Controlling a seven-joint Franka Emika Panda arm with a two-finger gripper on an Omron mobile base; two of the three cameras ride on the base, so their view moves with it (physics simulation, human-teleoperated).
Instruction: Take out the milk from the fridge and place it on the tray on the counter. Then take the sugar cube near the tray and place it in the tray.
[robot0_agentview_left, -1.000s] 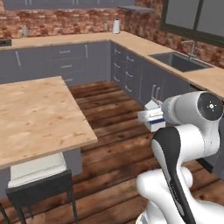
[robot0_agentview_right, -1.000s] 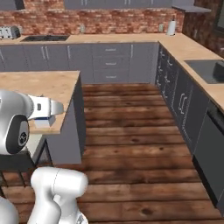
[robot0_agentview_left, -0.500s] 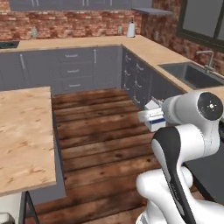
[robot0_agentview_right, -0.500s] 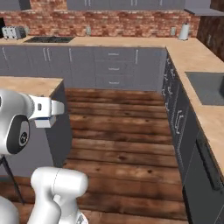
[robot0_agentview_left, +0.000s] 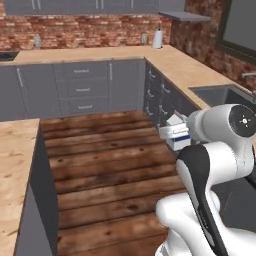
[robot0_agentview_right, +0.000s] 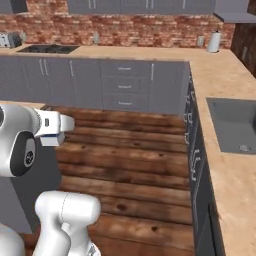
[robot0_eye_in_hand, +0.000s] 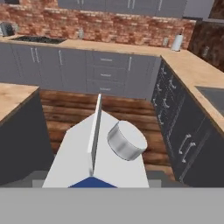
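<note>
The milk (robot0_eye_in_hand: 100, 162) fills the lower middle of the hand view: a white gabled top with a grey round cap and a blue band at its base. In the left base view the milk (robot0_agentview_left: 176, 120) sits at the end of the arm, above the wooden floor, with my gripper (robot0_agentview_left: 172, 132) shut on its sides. From the right base camera, the gripper (robot0_agentview_right: 62, 125) points toward the far cabinets. The tan counter (robot0_agentview_left: 185, 70) runs along the back wall and down the right side. The fridge, the tray and the sugar cube are out of view.
A sink (robot0_agentview_right: 235, 125) is set in the right counter run. An island countertop (robot0_agentview_left: 12, 175) stands to the left. A white roll (robot0_agentview_right: 214, 42) stands in the far corner, with a cooktop (robot0_agentview_right: 47, 48) and toaster (robot0_agentview_right: 10, 40) at the back left. Wooden floor (robot0_agentview_left: 110, 165) lies ahead.
The island has slid left in both base views: the base has driven forward, so the island is mostly off to the left and the corner cabinets are nearer. The milk stays in the gripper.
</note>
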